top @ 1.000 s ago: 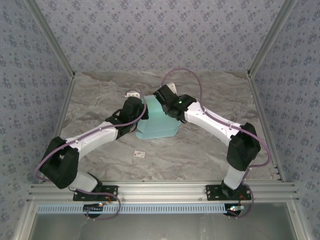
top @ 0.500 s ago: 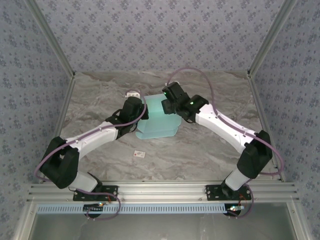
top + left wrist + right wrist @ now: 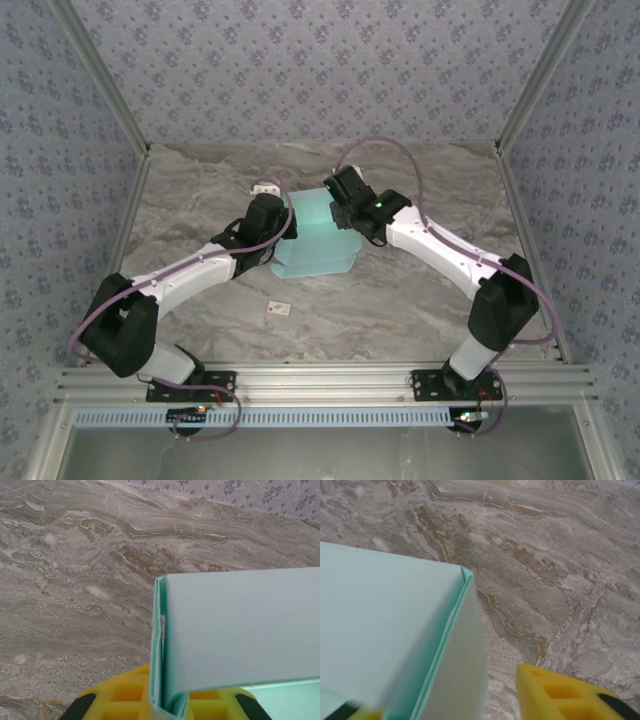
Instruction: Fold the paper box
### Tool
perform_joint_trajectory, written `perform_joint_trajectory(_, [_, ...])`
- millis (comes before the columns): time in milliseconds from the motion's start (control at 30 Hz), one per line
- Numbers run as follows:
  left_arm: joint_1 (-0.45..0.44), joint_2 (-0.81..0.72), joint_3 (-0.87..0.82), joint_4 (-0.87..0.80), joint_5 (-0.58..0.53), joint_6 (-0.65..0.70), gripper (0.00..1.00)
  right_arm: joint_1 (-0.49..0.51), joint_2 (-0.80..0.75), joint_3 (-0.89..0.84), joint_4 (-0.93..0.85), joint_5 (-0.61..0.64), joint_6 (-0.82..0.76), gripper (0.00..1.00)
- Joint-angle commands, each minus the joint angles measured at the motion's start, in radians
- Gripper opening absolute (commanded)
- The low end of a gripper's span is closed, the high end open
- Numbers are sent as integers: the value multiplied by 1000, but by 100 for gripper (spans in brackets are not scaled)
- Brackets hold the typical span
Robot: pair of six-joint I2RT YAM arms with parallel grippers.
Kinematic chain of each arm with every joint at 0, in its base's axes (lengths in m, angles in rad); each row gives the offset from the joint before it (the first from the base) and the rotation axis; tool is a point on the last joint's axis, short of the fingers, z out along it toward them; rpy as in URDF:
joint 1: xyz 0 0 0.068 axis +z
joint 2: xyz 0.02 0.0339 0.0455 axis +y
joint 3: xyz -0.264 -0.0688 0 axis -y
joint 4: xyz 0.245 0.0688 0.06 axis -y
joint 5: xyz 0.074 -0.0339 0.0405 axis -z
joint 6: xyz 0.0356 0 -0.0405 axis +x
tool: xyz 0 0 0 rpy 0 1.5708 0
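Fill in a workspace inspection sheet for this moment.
Surface: marbled grey-brown table, flat.
Job's things: mint paper box, partly folded, mid-table between the arms.
Clutter: small white tag with red mark, nearer the arm bases.
Grippers: left gripper shut on a box wall; right gripper open, straddling a box corner.
Cables: purple cables loop along both arms, off the box.
Surroundings: patterned walls, aluminium rail at the near edge.
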Motion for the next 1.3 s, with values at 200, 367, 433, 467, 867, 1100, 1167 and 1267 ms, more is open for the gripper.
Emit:
perform_joint_trajectory(200, [-7,-22,-3,12,18,8,0,28,42,75,-30,111,11,34])
perform_joint_trajectory(367, [-7,-22,-3,12,18,9,0,29,29,65,-24,116,13,37])
perform_joint_trajectory(433, [-7,-21,-3,13,16,10,0,30,25,63,-21,116,12,35])
perform_joint_trajectory(467, [-7,-21,-2,13,15,11,0,31,26,64,-21,120,13,34])
perform_joint_trajectory(867, [-7,-17,-9,16,17,6,0,47,27,69,-25,185,39,19])
perform_joint_trajectory(1100, [-10,-14,-8,19,23,2,0,70,52,89,-63,307,87,12])
perform_joint_trajectory(1167, [-12,-15,-6,19,22,2,0,72,66,99,-81,327,102,11])
perform_joint_trajectory(1267, [-17,-17,-6,21,26,-2,0,75,87,112,-106,366,125,9])
